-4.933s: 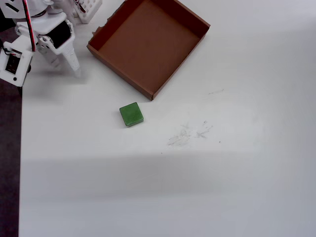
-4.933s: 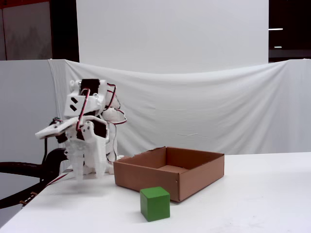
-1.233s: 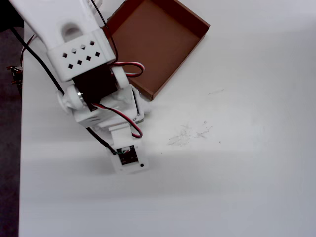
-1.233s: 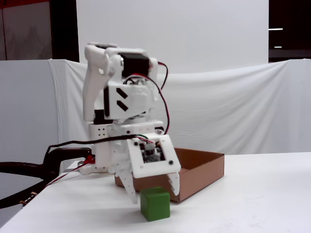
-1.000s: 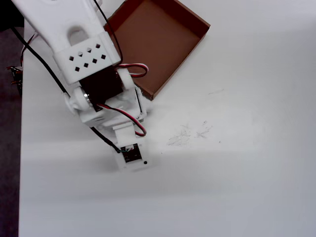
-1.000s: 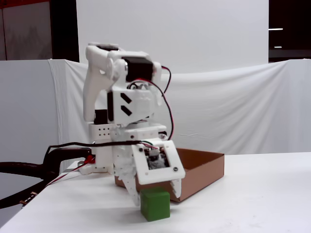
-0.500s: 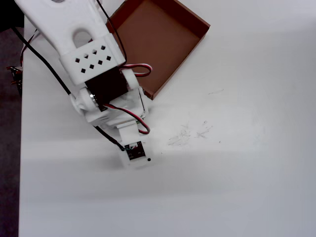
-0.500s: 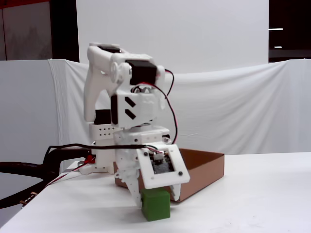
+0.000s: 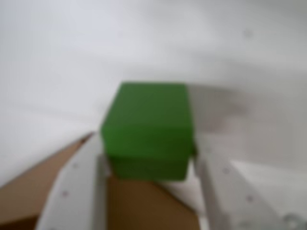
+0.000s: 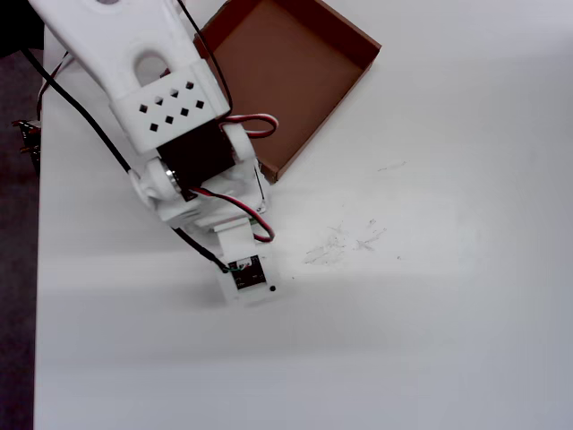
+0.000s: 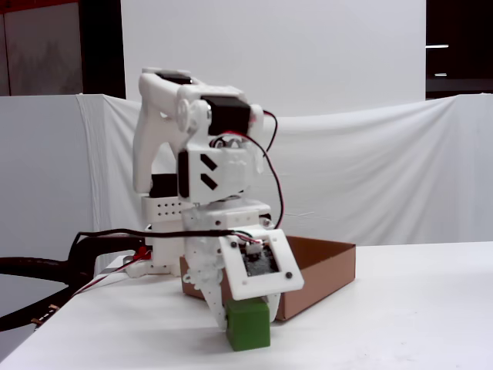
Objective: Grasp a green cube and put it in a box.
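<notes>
The green cube (image 9: 146,120) rests on the white table just in front of the box (image 11: 323,277). My gripper (image 9: 146,143) is lowered over it and open, one white finger (image 9: 76,182) close along each side. In the fixed view the gripper (image 11: 246,320) reaches down to the cube (image 11: 248,327), which still stands on the table. From overhead the arm's wrist and its camera board (image 10: 246,276) cover the cube completely. The brown box (image 10: 286,72) lies at the upper middle, tilted like a diamond, with nothing inside. Its cardboard (image 9: 144,206) shows between my fingers.
Faint scuff marks (image 10: 345,242) lie on the table to the right of the arm. The table's left edge (image 10: 38,269) runs close beside the arm. A black cable (image 11: 31,266) trails off the table at the left. A white cloth backdrop (image 11: 370,169) hangs behind.
The arm swung from the table's back left corner over to the cube. In the last second the open gripper sank lower, so its fingers now flank the cube's sides.
</notes>
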Available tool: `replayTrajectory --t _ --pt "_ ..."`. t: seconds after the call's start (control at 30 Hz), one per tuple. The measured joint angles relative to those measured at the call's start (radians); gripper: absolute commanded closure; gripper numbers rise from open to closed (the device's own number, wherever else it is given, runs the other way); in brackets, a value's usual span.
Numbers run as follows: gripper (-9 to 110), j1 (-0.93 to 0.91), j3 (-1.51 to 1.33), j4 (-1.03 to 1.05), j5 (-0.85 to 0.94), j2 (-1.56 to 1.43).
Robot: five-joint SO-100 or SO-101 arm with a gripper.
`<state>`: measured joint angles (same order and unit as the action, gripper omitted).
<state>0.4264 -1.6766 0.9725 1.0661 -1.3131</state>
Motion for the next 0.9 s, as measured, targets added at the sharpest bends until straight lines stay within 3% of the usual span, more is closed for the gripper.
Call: replayTrajectory --t 0.9 --pt "87 -0.003 0.000 -0.003 -0.021 -0.060"
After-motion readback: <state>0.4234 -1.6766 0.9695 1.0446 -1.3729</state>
